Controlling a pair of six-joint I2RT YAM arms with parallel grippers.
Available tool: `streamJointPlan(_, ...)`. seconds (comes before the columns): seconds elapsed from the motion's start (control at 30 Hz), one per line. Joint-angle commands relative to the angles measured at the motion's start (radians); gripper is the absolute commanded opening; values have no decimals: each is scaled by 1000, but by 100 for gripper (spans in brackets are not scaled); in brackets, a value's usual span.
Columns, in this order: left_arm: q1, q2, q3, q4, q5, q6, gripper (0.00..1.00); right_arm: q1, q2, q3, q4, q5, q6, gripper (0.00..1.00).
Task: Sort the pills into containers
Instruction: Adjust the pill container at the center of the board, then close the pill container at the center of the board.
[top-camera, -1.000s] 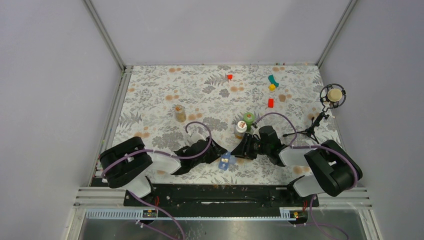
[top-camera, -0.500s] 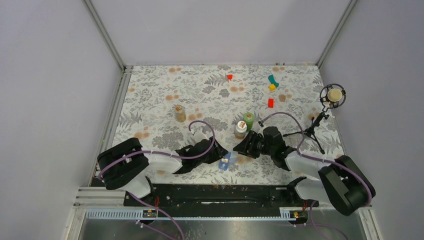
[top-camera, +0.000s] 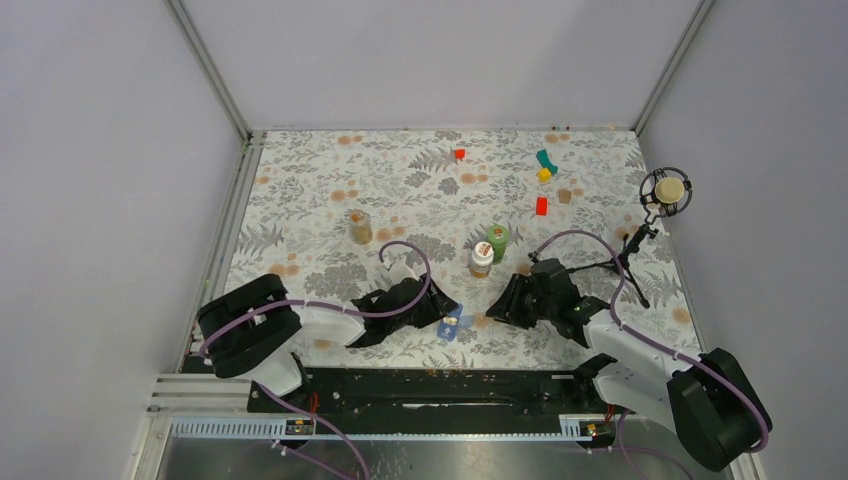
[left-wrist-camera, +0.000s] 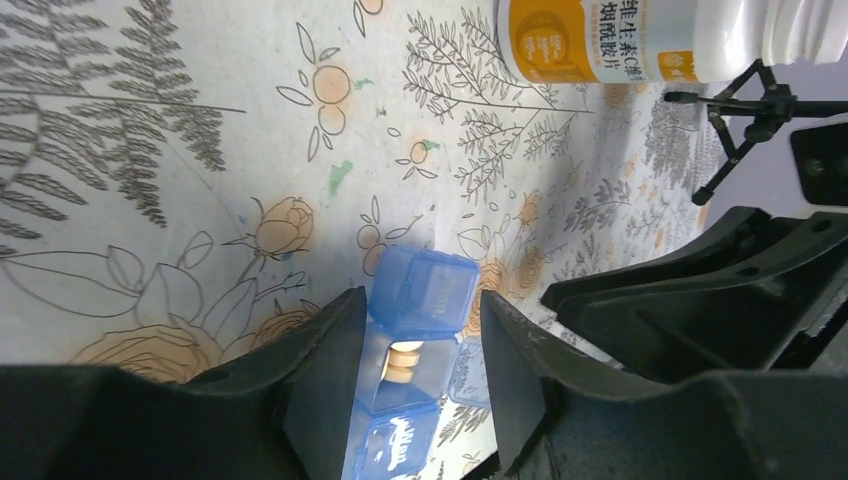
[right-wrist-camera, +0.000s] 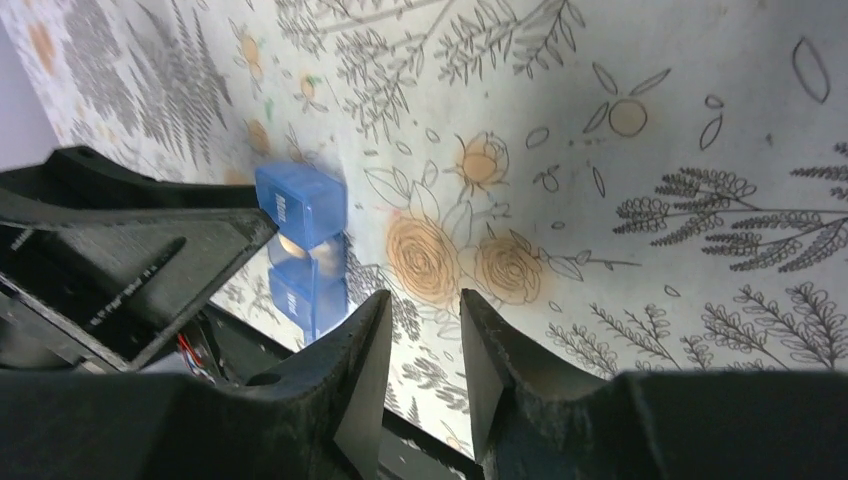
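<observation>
From above, the blue pill box (top-camera: 455, 323) lay close to the near edge of the surface, about midway along it, with the left hand (top-camera: 446, 317) set around it and the right hand (top-camera: 497, 306) just beside it toward the right edge. A white-capped bottle (top-camera: 482, 260) and a green bottle (top-camera: 497, 240) stood upright behind them, and an amber jar (top-camera: 360, 226) stood farther toward the left edge. Two red blocks (top-camera: 541, 205) lay well apart near the far edge. The left wrist view showed that hand clamped on the box, one finger against each side. One compartment stood open with tan pills (left-wrist-camera: 404, 360) inside, and the lid next to it was shut. In the right wrist view the fingers (right-wrist-camera: 350, 400) stood a little apart with only bare surface between them, holding nothing, and the box sat ahead of them to the left. The sorting looked partly done: at least one compartment was filled, what the shut ones held I could not tell, and the bottles probably still held more. Compared with a second before, the right hand had drawn back from the box and its arm had swung toward the near right corner, while the left hand and the box had stayed put.
</observation>
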Motion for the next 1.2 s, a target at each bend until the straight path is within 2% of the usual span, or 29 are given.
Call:
streamJointPlan(0.0,-2,67,-49,-9,96,-99,47,4,18,44,-94,-81,-82,38)
streamJointPlan(0.1,-2,72,-57,-14,102,-143,46,5,13,42,-83,-102,-86,38)
streamJointPlan(0.3,-3,23,-48,-135,51,-167,46,6,61,45,-47,-166,-94,38)
streamJointPlan(0.5,-3,11,-28,-185,43,-94,47,8,73,22,38,-224,-77,38)
streamJointPlan(0.6,-3,-30,-34,-207,28,-42,54,7,69,20,41,-227,-79,38)
streamJointPlan(0.77,-3,-127,-60,-256,11,50,59,7,84,14,56,-231,-81,38)
streamJointPlan(0.93,-5,-158,-92,-221,102,130,53,7,104,8,85,-239,-81,38)
streamJointPlan(1.17,-15,-123,-123,-78,209,123,42,11,139,4,126,-262,-81,38)
